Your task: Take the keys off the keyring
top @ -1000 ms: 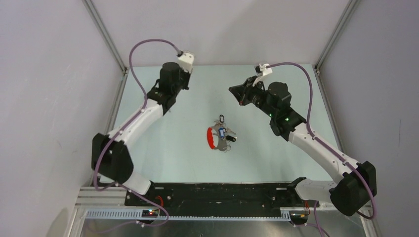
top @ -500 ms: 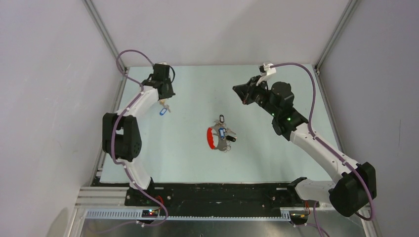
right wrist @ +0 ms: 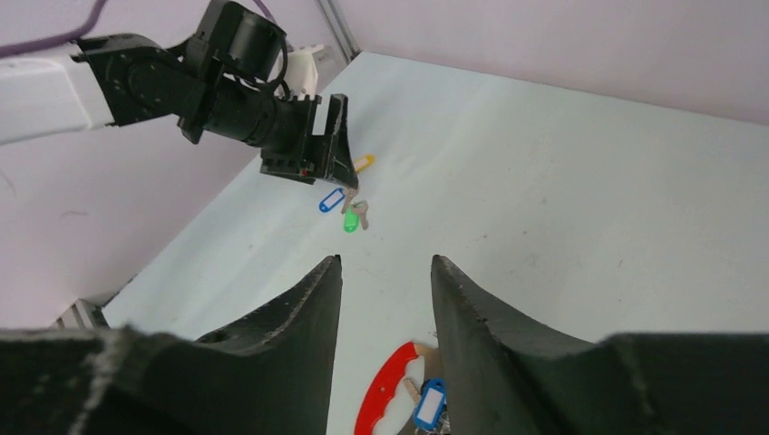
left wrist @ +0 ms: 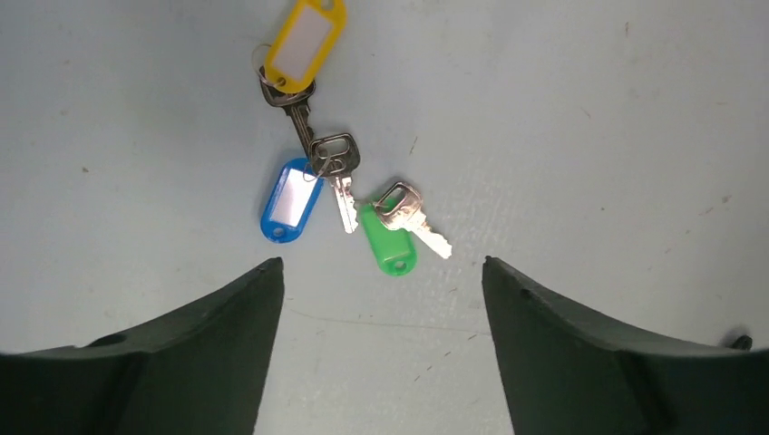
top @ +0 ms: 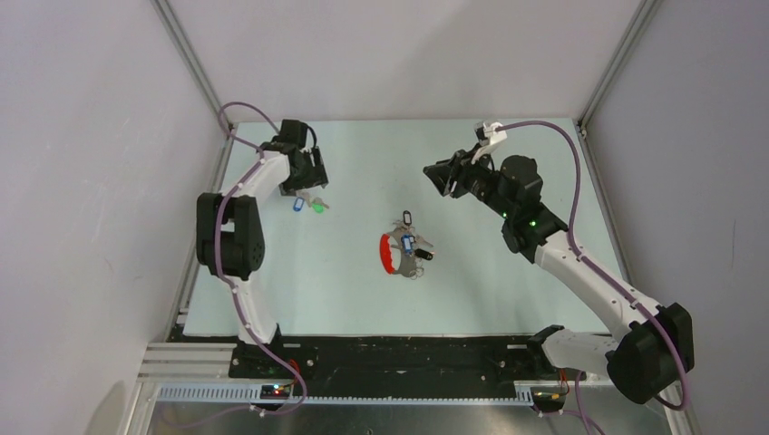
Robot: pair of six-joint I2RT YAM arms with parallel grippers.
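Note:
The keyring [top: 390, 255] lies mid-table, its red curved band [right wrist: 388, 391] on the left. Several keys [top: 413, 245] are still bunched on it, one with a blue tag [right wrist: 428, 404]. Three loose keys lie at the far left with a yellow tag [left wrist: 306, 38], a blue tag [left wrist: 290, 201] and a green tag [left wrist: 389, 242]. My left gripper [left wrist: 381, 263] is open just above them, with nothing between its fingers. My right gripper [right wrist: 386, 260] hovers open and empty, up and to the right of the keyring.
The left arm [top: 228, 237] stands folded along the left wall. A metal frame rail [top: 207, 210] runs along the table's left edge, close to the loose keys. The black base bar [top: 399, 355] spans the near edge.
My left arm swung to the far left and came down. Its jaws opened, and the green-tagged key now lies beside the blue-tagged one. My right gripper's jaws have parted.

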